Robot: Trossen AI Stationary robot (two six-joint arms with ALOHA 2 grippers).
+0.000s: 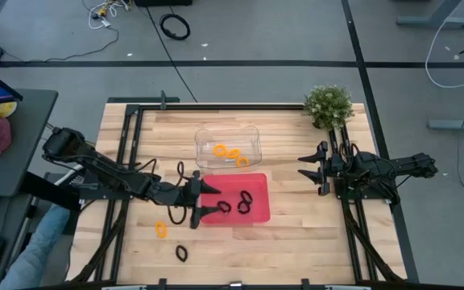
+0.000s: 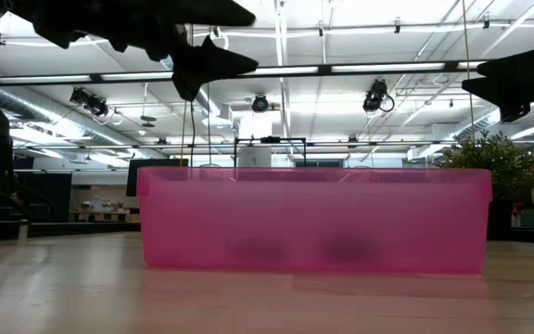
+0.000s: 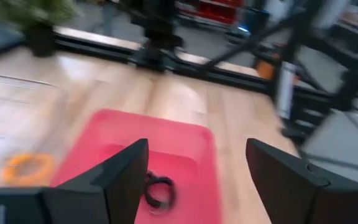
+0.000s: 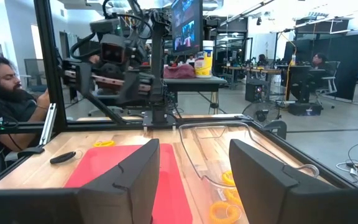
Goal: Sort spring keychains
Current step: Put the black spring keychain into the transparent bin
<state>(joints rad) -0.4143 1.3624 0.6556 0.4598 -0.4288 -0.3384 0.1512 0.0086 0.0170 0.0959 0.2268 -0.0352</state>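
Release seems the step: left gripper [image 1: 208,199] hangs open over red tray [image 1: 258,211], black keychains [image 1: 243,201] just ahead below its fingers; next, I think, black keychain [image 1: 181,253] nearer the table's front.

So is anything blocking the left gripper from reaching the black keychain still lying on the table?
Nothing visible does. The left gripper hangs open over the red tray's left edge; the black keychain lies on bare wood nearer the table's front, an orange keychain off to one side.
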